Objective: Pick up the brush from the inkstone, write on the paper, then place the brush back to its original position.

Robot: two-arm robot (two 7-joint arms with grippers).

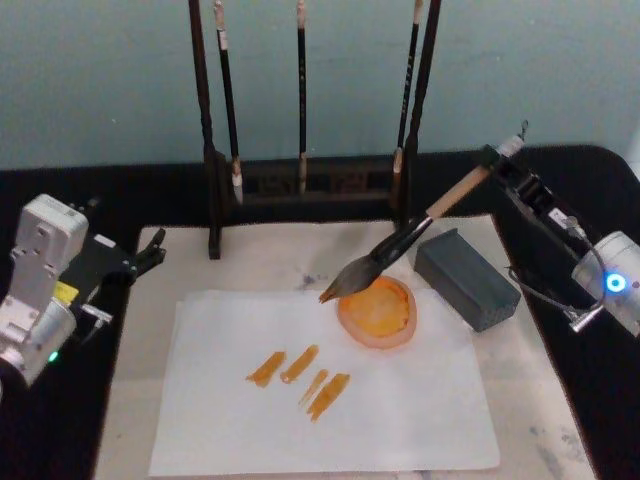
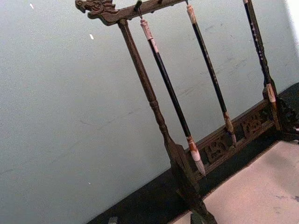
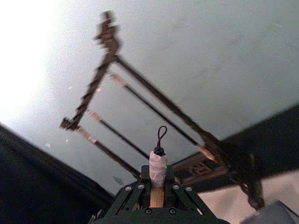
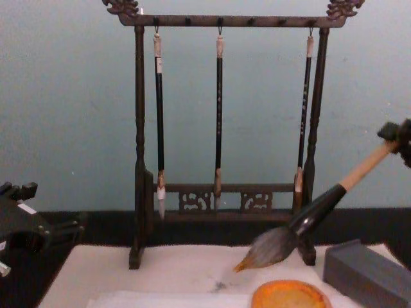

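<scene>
With orange strokes on the paper, the right gripper, clenched on the brush at its handle end, holds the bristles tilted just over the inkstone at its far rim, so it should lower slowly and settle them before letting go; the left gripper sits parked beside the mat.

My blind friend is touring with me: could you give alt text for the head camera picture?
The right gripper holds the brush by its handle end, bristles slanting down toward the far edge of the orange inkstone. The paper bears four orange strokes; the left gripper rests at the left side.
</scene>
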